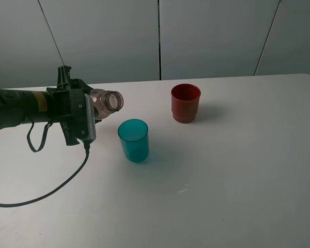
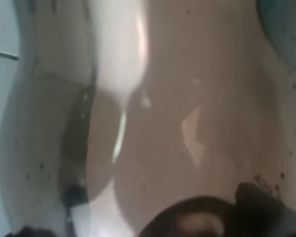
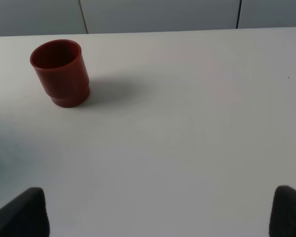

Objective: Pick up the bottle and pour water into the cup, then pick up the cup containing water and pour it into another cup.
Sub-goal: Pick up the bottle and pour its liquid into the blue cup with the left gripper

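Note:
The translucent grey-brown bottle [image 1: 107, 102] is held tipped on its side above the table, its open neck pointing toward the teal-blue cup [image 1: 133, 140] and sitting just up-left of the cup's rim. My left gripper [image 1: 92, 107] is shut on the bottle's body, which fills the left wrist view [image 2: 163, 123]. The red-brown cup [image 1: 185, 103] stands upright farther back and right, also seen in the right wrist view [image 3: 60, 72]. My right gripper [image 3: 158, 217] is open and empty, with one dark fingertip [image 3: 24, 212] showing in each lower corner. It is outside the exterior view.
A white table [image 1: 237, 181] carries everything, with grey wall panels behind it. A black cable [image 1: 51, 191] hangs from the left arm and trails across the table's front left.

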Controlling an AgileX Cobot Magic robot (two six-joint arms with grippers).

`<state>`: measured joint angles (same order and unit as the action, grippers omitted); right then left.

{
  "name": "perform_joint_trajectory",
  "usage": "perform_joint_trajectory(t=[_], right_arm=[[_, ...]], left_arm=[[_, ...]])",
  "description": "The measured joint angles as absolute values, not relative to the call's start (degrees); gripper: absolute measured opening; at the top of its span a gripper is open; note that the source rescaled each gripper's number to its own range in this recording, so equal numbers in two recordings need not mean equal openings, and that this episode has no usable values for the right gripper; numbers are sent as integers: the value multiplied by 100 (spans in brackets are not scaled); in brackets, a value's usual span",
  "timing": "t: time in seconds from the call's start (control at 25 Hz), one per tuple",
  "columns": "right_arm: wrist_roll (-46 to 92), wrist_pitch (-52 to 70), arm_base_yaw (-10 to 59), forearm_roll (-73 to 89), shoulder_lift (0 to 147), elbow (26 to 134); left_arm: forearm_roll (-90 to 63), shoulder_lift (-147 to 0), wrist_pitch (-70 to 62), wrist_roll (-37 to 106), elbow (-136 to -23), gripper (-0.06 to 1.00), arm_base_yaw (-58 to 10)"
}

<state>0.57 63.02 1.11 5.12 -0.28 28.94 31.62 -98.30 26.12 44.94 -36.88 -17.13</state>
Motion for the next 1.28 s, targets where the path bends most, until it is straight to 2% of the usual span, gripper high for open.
perform_joint_trajectory(t=[0.56, 1.28], right_arm=[[57, 6302, 111, 512, -28, 2894], [57, 6302, 111, 512, -28, 2894]], left_arm=[[3220, -9830, 2188, 5207, -3765, 1, -1713], [3319, -9930, 1458, 5887, -4573, 1, -1901]])
